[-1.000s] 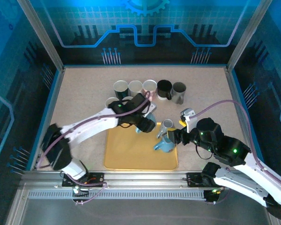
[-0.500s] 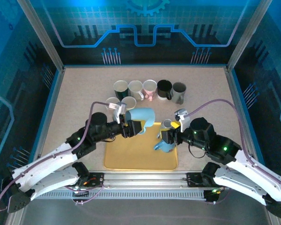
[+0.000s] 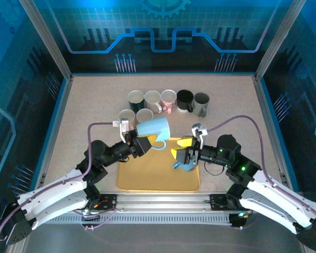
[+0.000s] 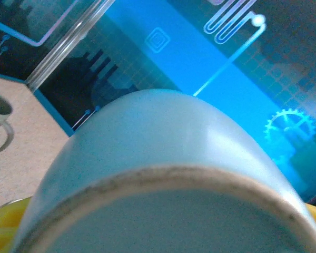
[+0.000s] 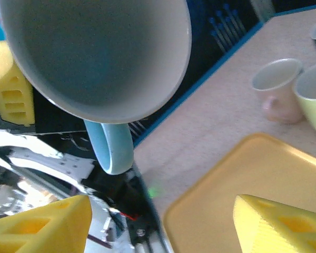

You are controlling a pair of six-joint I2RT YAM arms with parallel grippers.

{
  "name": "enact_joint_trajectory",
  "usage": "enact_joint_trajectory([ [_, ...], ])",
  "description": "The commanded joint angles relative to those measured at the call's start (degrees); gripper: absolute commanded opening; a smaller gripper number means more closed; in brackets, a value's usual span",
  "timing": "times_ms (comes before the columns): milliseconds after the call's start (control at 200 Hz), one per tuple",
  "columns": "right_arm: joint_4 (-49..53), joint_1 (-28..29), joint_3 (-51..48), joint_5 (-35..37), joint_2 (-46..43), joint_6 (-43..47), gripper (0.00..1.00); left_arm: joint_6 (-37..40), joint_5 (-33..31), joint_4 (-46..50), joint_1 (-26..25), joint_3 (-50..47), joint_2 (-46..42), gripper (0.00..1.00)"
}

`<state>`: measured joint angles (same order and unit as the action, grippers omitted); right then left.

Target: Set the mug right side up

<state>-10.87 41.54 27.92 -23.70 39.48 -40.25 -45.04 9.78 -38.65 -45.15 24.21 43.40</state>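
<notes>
Light blue mug (image 4: 163, 158) cropped at bottom edge, second mug (image 3: 185, 165) partly hidden under right fingers (image 3: 185, 141)

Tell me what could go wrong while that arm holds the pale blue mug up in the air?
1. The pale blue mug is tipped on its side in the left gripper. If it slips, it could fall onto the yellow tray or the cups nearby.
2. The open right gripper hovers close to the held mug and might knock it.
</notes>
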Motion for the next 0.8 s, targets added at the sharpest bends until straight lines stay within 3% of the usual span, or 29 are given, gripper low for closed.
enact_joint_trajectory([
  [0, -17.1, -2.8, -1.5, -12.8, 3.0, -10.0, 0.72, -2.0, 2.4, -11.3, 0.4, 0.3, -0.6, 0.57],
  [155, -25.8, -2.9, -0.9, -17.6, 8.1, -13.9, 0.72, -3.9, 3.3, -14.3, 0.3, 0.3, 2.1, 0.57],
  [425, -24.5, -1.5, 1.7, -15.6, 10.6, -10.2, 0.67, -5.7, 3.8, -15.3, 0.3, 0.5, 5.5, 0.57],
  [660, -30.8, 2.3, 1.4, -12.7, 15.9, -12.1, 0.52, -6.7, 3.7, -16.3, 0.1, 0.4, 7.4, 0.58],
  [795, -34.9, 3.5, 0.3, -9.5, 17.6, -13.8, 0.31, -6.5, 3.8, -16.0, -0.4, 0.1, 8.6, 0.57],
])
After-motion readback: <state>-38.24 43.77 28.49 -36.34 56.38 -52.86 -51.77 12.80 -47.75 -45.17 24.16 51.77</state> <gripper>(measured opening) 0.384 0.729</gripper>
